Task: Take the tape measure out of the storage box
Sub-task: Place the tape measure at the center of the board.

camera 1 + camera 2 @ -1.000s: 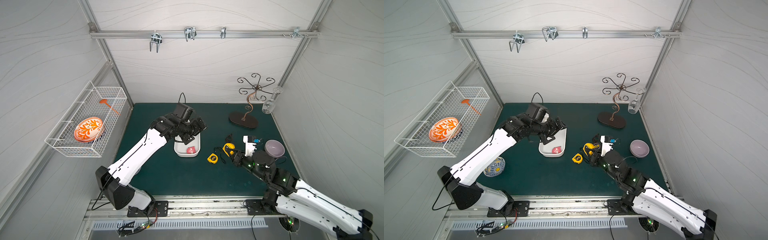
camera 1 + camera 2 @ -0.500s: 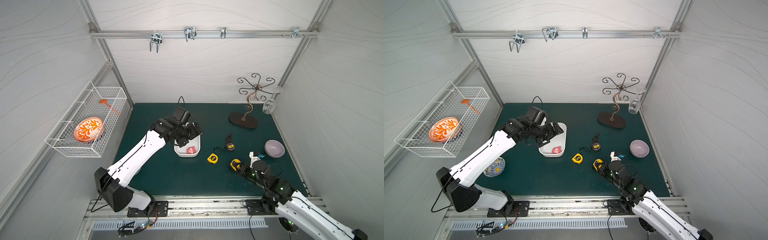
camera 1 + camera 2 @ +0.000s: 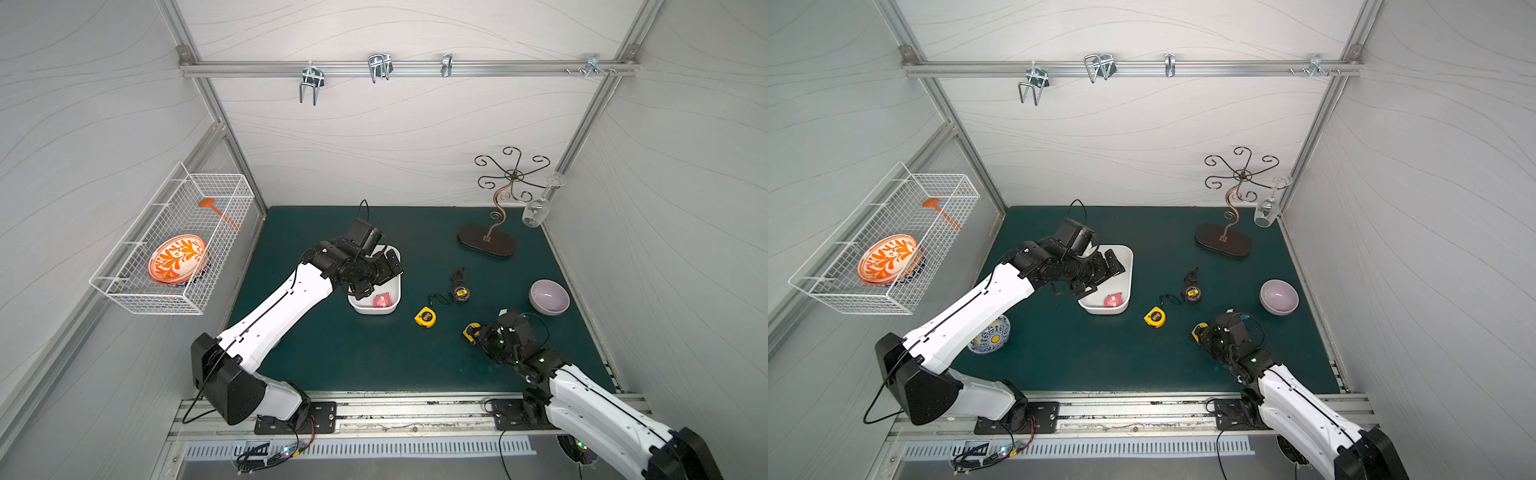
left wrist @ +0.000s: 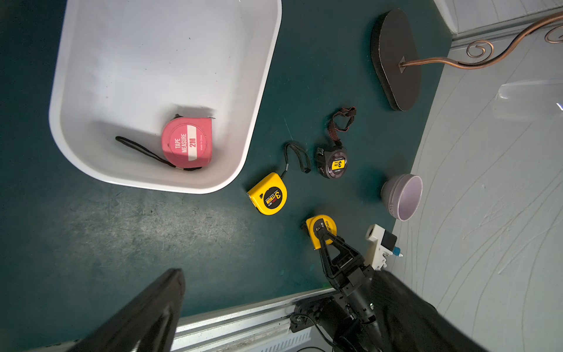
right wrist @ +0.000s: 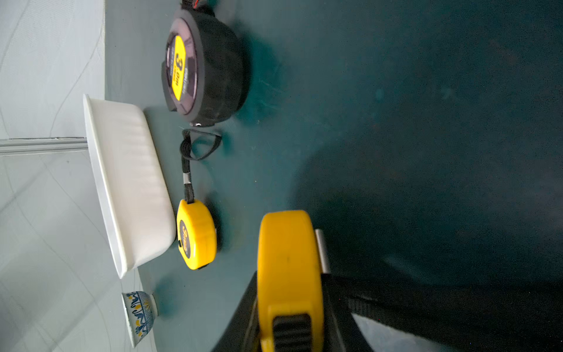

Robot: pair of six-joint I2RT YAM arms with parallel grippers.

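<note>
The pink tape measure (image 4: 186,143) lies flat in the white box (image 4: 262,91), mid-frame in both top views. The left pincer (image 3: 376,276) hangs wide open over it, apparently to reach in. Lower right, the right pincer (image 4: 321,236) clamps a yellow tape measure (image 5: 288,253), probably for setting down.

storage box (image 4: 122,61): white
boxed tape measure (image 4: 186,143): pink, white stripe
gripped tape measure (image 5: 289,259): yellow
bowl (image 3: 548,296): lilac
plate (image 3: 178,258): orange-white leaf pattern

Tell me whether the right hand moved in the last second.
Yes. The right hand, shut on a yellow tape measure, has drawn back from beside the lilac bowl toward the front rail.
</note>
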